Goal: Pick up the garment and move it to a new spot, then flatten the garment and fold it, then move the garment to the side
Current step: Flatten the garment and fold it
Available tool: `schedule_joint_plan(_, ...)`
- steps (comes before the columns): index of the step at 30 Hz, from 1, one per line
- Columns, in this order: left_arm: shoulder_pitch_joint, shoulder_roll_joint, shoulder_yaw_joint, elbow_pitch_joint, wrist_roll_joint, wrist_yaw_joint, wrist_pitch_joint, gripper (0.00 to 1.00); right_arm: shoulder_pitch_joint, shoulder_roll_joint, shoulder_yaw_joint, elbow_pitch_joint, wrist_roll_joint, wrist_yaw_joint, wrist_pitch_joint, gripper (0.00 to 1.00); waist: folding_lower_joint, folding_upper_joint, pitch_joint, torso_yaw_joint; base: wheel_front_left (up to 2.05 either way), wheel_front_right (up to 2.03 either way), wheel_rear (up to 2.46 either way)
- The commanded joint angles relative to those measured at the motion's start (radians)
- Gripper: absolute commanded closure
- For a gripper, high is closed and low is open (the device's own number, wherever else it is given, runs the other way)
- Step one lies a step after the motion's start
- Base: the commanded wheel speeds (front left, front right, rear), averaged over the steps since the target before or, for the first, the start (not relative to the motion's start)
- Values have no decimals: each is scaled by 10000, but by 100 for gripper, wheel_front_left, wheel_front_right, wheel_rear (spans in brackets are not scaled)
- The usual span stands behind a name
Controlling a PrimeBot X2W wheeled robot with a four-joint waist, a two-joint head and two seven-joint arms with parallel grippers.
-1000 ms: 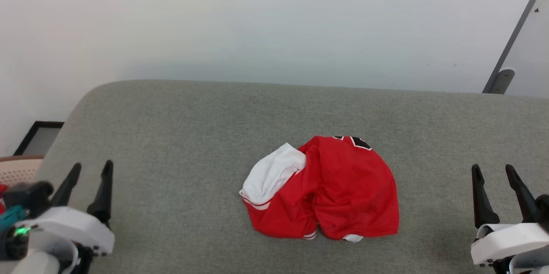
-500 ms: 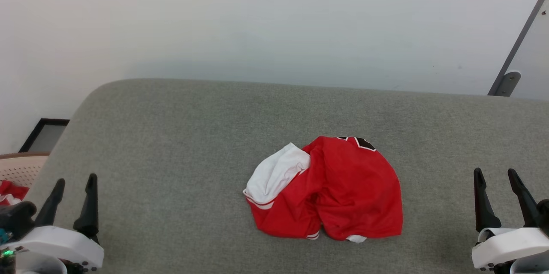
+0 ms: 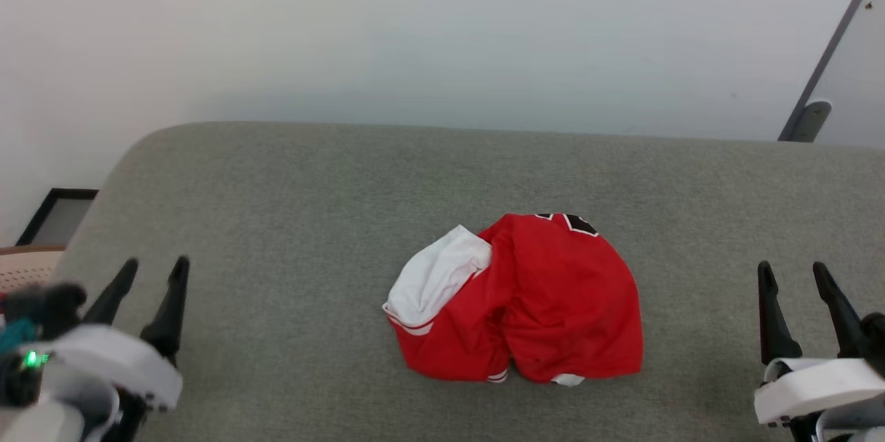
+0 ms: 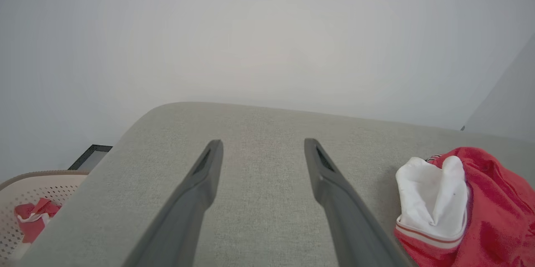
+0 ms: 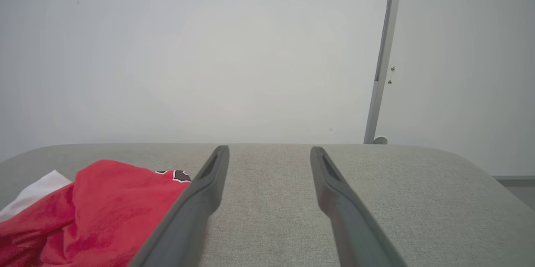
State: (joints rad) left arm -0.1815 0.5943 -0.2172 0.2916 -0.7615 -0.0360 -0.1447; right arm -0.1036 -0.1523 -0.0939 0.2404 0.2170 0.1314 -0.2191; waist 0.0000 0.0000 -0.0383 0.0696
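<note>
- Head view: we see the garment (image 3: 525,304) lying in a crumpled heap near the middle of the grey fabric-covered desk (image 3: 276,221). A white sleeve (image 3: 435,283) is bunched on its left and the black patch (image 3: 574,222) sits at its far edge. Our left gripper (image 3: 156,262) and right gripper (image 3: 791,266) hover at the two lower corners, well apart from the cloth. Both sets of jaws are spread and hold nothing. We judge this a ready pose: the arms flank the heap so either can reach in, and the first pick-up is not yet done.
- Left wrist view: our parted jaws point across bare desk, with the garment off to the right and the sleeve nearest. A pale perforated basket (image 4: 42,173) beside the desk holds another red cloth (image 4: 33,217), which we leave alone.
- Right wrist view: these jaws are likewise wide apart and empty over bare fabric. The red heap lies to the left, partly behind one finger. The bare stretch ahead looks like room for a new spot.
</note>
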Motion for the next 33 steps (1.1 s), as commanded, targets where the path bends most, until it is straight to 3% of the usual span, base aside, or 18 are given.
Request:
schedule_joint_plan(1,-336,100,-104,-139,-82,-109,347,0,-155,28,54,-51,-62,-14,16,0,0,0,131,-154,0,0,0)
schedule_joint_plan(11,-2727,427,-1315,-678,-306,-628,3452,0,-727,196,474,82,68,-14,-139,0,0,0,838,-1237,0,0,0)
schedule_joint_plan(23,-4940,10,-3077,-122,-733,-879,6736,0,-1248,384,659,533,196,-14,-394,0,0,0,1540,-2663,0,0,0)
schedule_joint_plan(33,-5295,-146,-4103,719,-847,-940,8192,0,-1293,513,713,695,268,-14,-460,0,0,0,1742,-3159,0,0,0)
